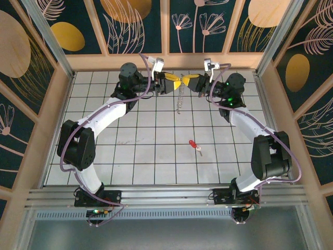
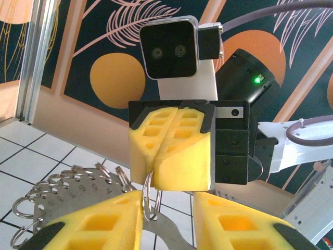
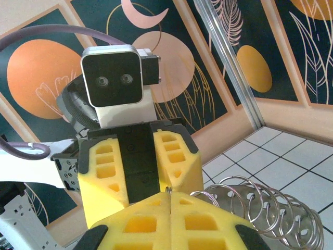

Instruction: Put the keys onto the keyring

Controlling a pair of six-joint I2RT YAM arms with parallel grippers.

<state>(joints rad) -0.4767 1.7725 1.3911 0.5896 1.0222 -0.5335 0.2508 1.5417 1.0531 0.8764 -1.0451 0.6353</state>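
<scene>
The key (image 1: 193,145), red-headed with a short silver blade, lies flat on the tiled table right of centre, far from both grippers. The keyring (image 1: 179,99) is a silvery bunch of split rings on a thin metal plate (image 2: 67,195); it hangs over the back of the table. My right gripper (image 1: 188,82) is shut on one thin ring (image 2: 148,190) of it, whose edge peeks out between the pads (image 3: 170,190). My left gripper (image 1: 175,83) faces it tip to tip, its yellow fingers (image 2: 104,224) apart, the pinched ring resting against the inner side of the left one.
Wooden rails and patterned wall panels (image 1: 166,26) close in the back and sides, close behind both grippers. White tiled table (image 1: 140,151) stretches towards the arm bases. Cables loop off both wrists.
</scene>
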